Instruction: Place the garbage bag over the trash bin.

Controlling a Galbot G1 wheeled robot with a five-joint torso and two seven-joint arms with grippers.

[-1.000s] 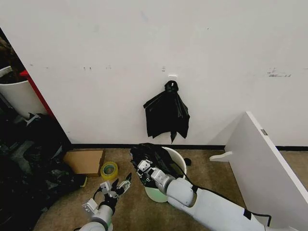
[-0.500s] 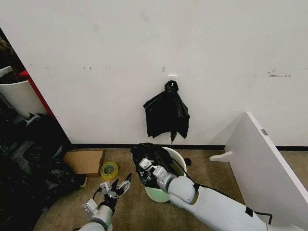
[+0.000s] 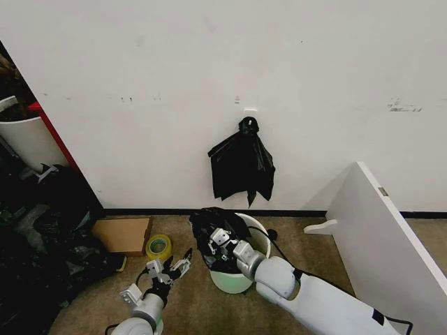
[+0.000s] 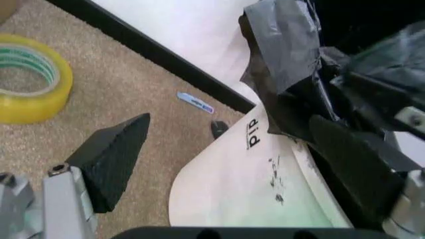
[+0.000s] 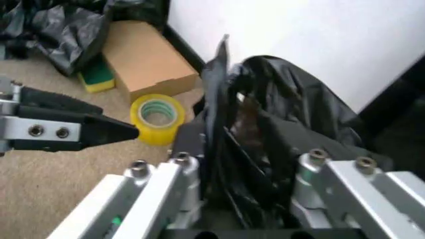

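The trash bin [image 3: 246, 278], a cream-white bucket, stands on the carpet below the wall. The glossy black garbage bag [image 3: 209, 225] is bunched over its left rim. My right gripper [image 3: 221, 241] is at that rim, partly open at the bag's folds; in the right wrist view the bag [image 5: 279, 114] is between its parted fingers [image 5: 159, 181]. My left gripper [image 3: 176, 266] hangs low just left of the bin, open and holding nothing. In the left wrist view its fingertips [image 4: 116, 149] flank the bin's wall [image 4: 239, 194], with the bag [image 4: 289, 50] above.
A knotted black plastic bunch [image 3: 242, 167] hangs on the wall above the bin. A yellow tape roll [image 3: 158, 246] and a cardboard box [image 3: 124, 234] lie to the left. Dark clutter [image 3: 42, 230] fills the far left; a white board [image 3: 384, 237] leans at the right.
My right gripper has shifted a little right and farther over the bin. The left gripper has edged slightly toward the bin.
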